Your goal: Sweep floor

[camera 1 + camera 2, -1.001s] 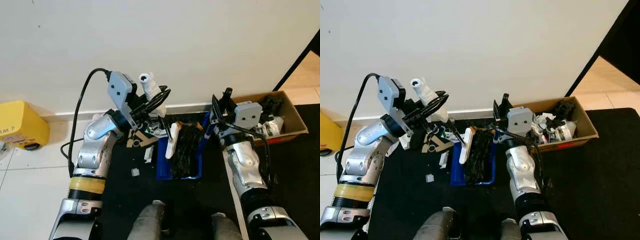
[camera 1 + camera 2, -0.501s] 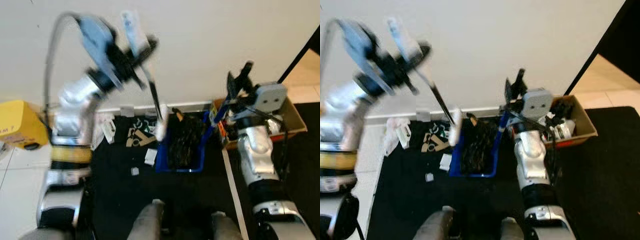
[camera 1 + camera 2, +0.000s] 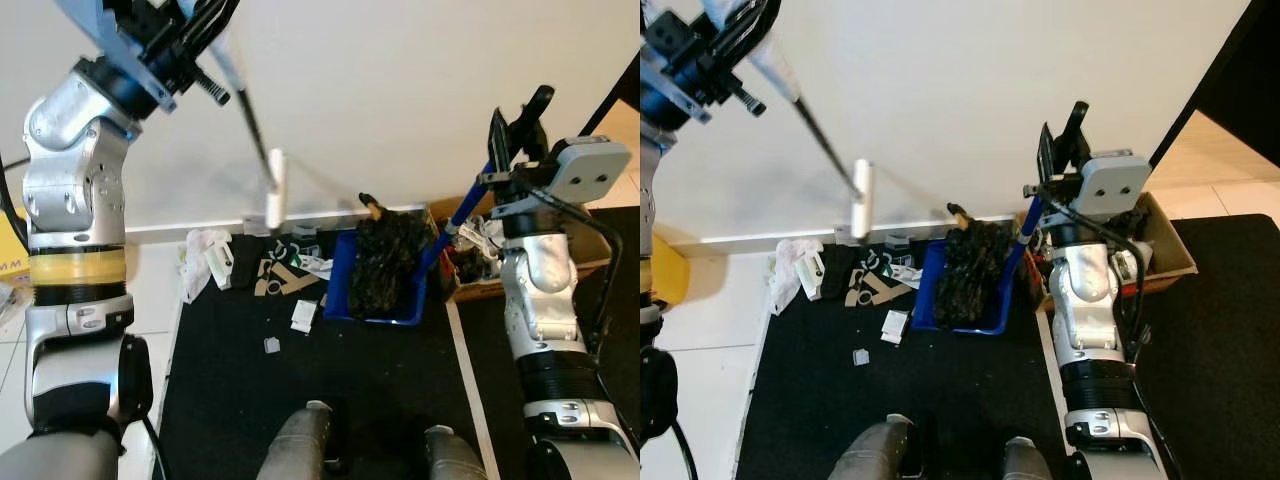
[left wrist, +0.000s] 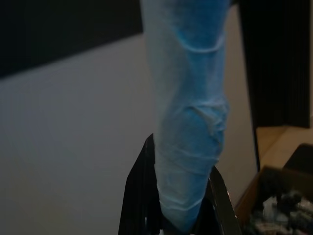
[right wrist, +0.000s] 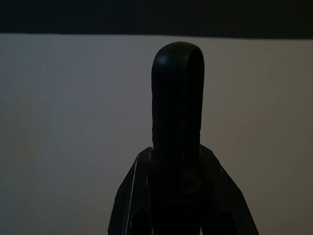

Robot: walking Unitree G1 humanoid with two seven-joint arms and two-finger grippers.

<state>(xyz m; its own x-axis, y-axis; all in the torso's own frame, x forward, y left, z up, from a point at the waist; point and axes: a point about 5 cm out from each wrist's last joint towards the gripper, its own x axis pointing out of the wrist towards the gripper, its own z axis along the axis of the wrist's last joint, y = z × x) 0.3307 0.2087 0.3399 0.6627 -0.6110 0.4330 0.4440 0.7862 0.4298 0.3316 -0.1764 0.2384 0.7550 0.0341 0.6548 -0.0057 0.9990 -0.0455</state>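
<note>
My left gripper point(image 3: 190, 25) ran off the head view's top edge — so did the wrapped broom handle point(image 4: 188, 122) in the wrist view. The dustpan point(image 3: 385, 300) lay buried under dark debris point(image 3: 385, 265). The floor scraps point(image 3: 285, 275) were too small to identify.

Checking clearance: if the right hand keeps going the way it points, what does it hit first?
Probably the white wall. The right hand, shut on the dustpan handle, points up toward it; depth unclear.
</note>
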